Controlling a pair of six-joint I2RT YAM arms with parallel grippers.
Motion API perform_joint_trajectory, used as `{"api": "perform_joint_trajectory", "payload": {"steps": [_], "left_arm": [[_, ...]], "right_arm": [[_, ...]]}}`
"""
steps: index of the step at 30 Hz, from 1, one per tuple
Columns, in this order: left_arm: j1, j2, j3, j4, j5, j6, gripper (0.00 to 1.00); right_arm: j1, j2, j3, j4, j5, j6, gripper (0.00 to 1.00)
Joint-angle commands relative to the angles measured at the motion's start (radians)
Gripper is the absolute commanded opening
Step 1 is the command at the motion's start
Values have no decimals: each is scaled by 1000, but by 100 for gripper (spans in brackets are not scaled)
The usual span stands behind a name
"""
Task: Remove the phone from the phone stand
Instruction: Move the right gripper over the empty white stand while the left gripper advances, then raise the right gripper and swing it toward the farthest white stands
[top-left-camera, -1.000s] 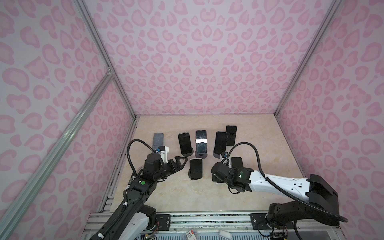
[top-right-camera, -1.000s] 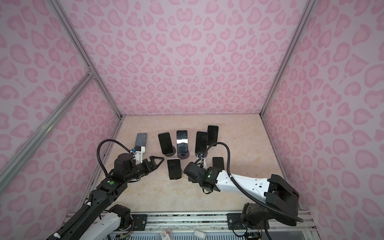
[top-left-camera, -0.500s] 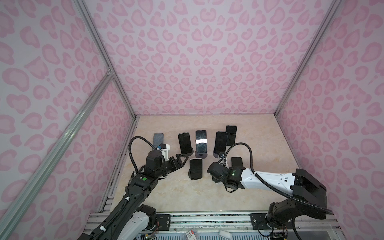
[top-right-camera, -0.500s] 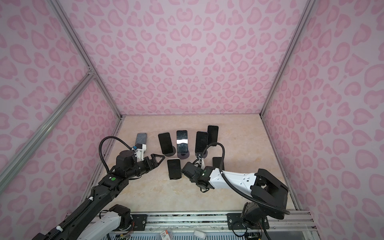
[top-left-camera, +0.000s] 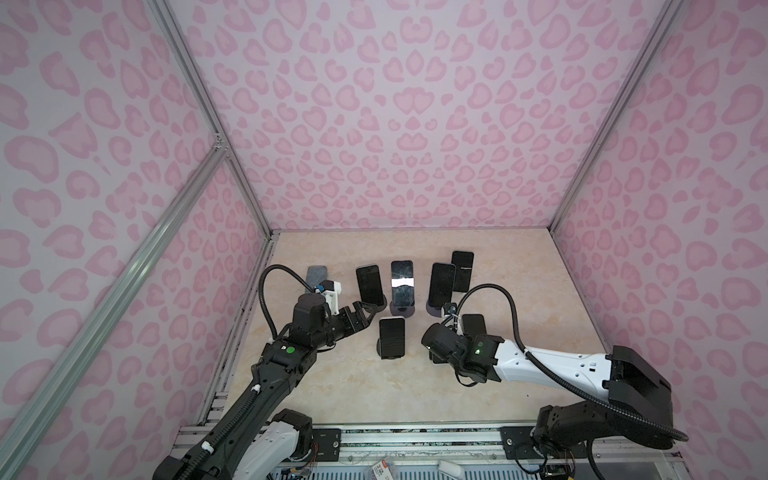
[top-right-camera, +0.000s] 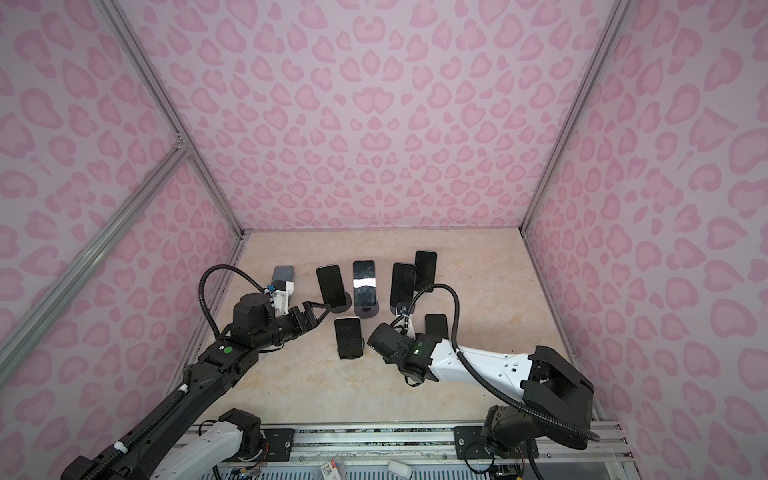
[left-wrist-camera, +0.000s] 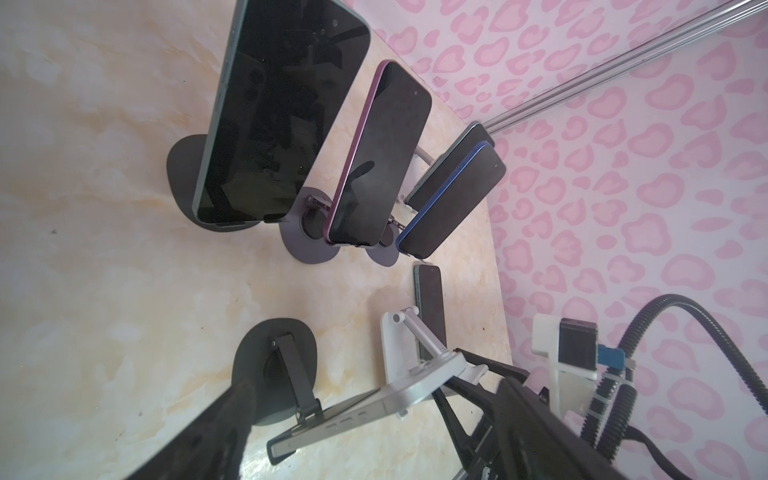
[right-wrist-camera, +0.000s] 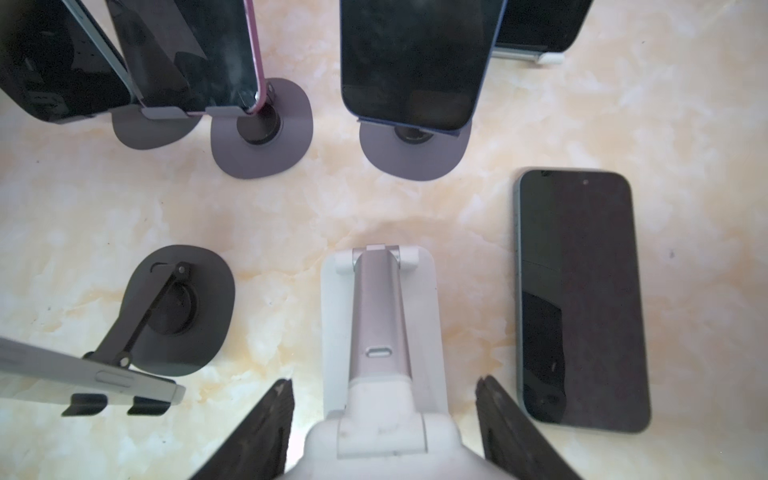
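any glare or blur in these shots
In both top views a white glare band crosses the middle back-row phone; in the left wrist view one finger of the left end effector is a dark out-of-focus smear; in the right wrist view the white stand looks soft and washed out nearest the lens.

Looking at cream marbled bench (top-left-camera: 561, 291). Carries round-based phone stands (right-wrist-camera: 257, 162) plus a white stand (right-wrist-camera: 380, 307). Also holds one phone (right-wrist-camera: 582, 299) flat, screen up, just beside that stand.

Open left claw (top-right-camera: 323, 311) near a propped phone (top-right-camera: 331, 286)
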Motion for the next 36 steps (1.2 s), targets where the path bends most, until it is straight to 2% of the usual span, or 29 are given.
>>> {"api": "perform_joint_trajectory", "payload": {"steps": [1,10,13,18,23,27,33,36], "left_arm": [[0,0,21,4,-7,14,93],[0,2,55,-10,-11,23,93],[0,4,62,-10,-6,24,93],[0,-1,76,-21,0,26,92],[0,-19,74,-28,-5,29,92],[0,-20,71,-29,-9,27,93],[0,0,86,-42,12,40,93],[0,7,84,-39,10,42,92]], "right_arm": [[-4,-22,3,-42,74,-27,62],[-89,-193,-99,-148,107,-26,61],[-158,-277,-142,-138,114,-69,61],[-348,-328,-135,-86,66,-203,60],[-537,-271,-65,15,0,-352,60],[-672,-170,5,113,-27,-436,59],[-793,13,141,240,-86,-543,59],[-855,147,235,271,-165,-574,58]]}}
